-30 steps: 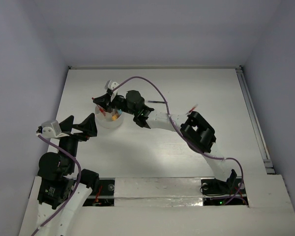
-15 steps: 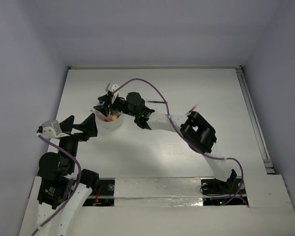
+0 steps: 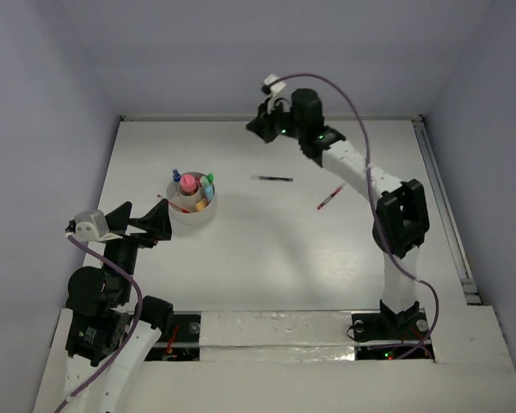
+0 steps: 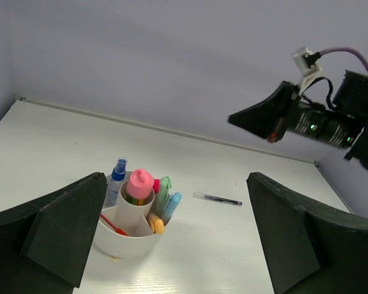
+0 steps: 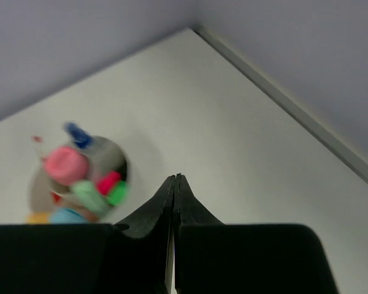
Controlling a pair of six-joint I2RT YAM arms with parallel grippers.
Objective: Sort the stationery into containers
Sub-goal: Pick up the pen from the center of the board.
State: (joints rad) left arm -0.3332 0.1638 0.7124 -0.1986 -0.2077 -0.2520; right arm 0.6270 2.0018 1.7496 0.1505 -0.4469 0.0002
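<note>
Cup (image 3: 193, 220) crammed; bare table (image 3: 267, 249) btwn it & black pen (image 3: 271, 178).

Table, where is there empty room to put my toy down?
The biggest bare patch of table is the middle and near side, between the cup and red pen. Also bare: the right side, from red pen to rail. Crowded: by the cup, where the left gripper hangs, and around the black pen.
</note>
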